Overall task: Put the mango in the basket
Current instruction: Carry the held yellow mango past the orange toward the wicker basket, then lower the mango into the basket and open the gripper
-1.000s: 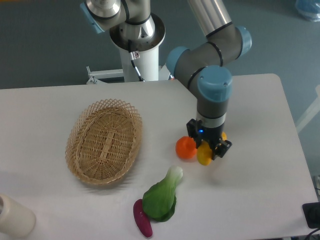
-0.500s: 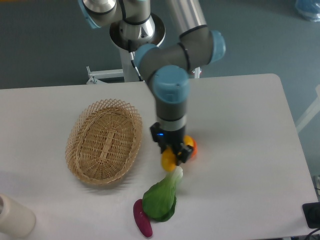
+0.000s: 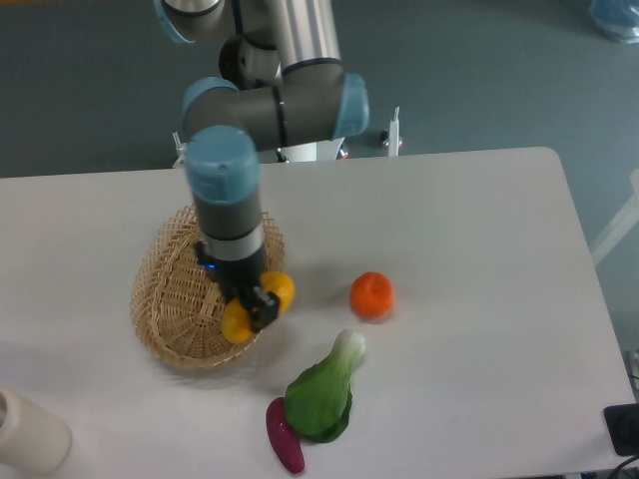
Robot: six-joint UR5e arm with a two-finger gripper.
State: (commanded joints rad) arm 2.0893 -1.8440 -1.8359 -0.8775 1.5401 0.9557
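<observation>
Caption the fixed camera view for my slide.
End effector holding the mango over the wicker basket.

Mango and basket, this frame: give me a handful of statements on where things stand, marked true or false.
1. The gripper is shut on the mango. True.
2. The mango already lies loose on the basket floor. False: it is in the gripper's grasp, over the basket's near right rim.
3. The orange sits on the table, right of the basket. True.
4. The green leafy vegetable is inside the basket. False: it lies on the table in front of the orange.
5. A purple vegetable lies beside the green one. True.
</observation>
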